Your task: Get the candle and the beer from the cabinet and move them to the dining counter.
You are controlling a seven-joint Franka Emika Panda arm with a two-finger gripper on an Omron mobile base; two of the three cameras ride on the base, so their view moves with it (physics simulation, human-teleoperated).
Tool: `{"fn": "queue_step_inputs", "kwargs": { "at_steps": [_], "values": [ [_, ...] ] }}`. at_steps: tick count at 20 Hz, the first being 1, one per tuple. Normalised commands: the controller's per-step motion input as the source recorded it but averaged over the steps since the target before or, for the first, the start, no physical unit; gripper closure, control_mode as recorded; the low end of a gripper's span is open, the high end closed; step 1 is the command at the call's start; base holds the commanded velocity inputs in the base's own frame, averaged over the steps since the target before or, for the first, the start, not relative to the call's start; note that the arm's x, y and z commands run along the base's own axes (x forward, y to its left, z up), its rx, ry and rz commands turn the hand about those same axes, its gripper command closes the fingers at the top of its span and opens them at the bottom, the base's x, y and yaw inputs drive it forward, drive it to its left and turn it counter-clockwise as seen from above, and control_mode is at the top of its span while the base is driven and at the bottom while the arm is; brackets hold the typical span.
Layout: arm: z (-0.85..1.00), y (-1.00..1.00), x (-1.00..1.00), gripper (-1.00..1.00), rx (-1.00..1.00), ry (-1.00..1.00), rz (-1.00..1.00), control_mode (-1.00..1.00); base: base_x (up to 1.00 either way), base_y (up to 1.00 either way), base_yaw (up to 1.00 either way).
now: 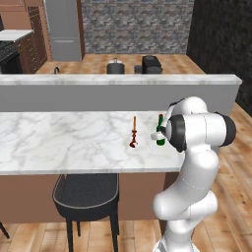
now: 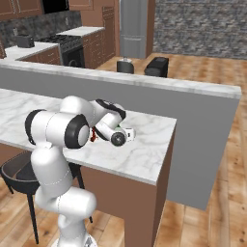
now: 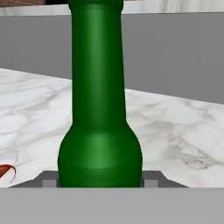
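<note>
The beer, a dark green bottle, stands upright on the dining counter near its right end. In the hand view its body sits between my gripper's two fingertips, and each tip lies against one side of it. The gripper is shut on the beer, low on its body. The candle, a thin orange taper on a dark red holder, stands a short way left of the bottle. Its holder peeks in at the hand view's left edge. My forearm hides most of both in the right base view.
A grey raised wall backs the counter. A black stool stands under its front edge. Beyond the wall are a dark pot and a black appliance. Brown wall cabinets hang at the far back left.
</note>
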Motion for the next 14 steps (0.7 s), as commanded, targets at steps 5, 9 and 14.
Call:
{"fn": "queue_step_inputs", "kwargs": {
  "at_steps": [5,9,14],
  "values": [
    [0.0,0.0,0.0,1.0,0.0,0.0,0.0,-1.0,0.0,0.0,0.0],
    [0.0,0.0,0.0,1.0,0.0,0.0,0.0,-1.0,0.0,0.0,0.0],
    [0.0,0.0,0.0,1.0,0.0,0.0,0.0,-1.0,0.0,0.0,0.0]
  ]
}}
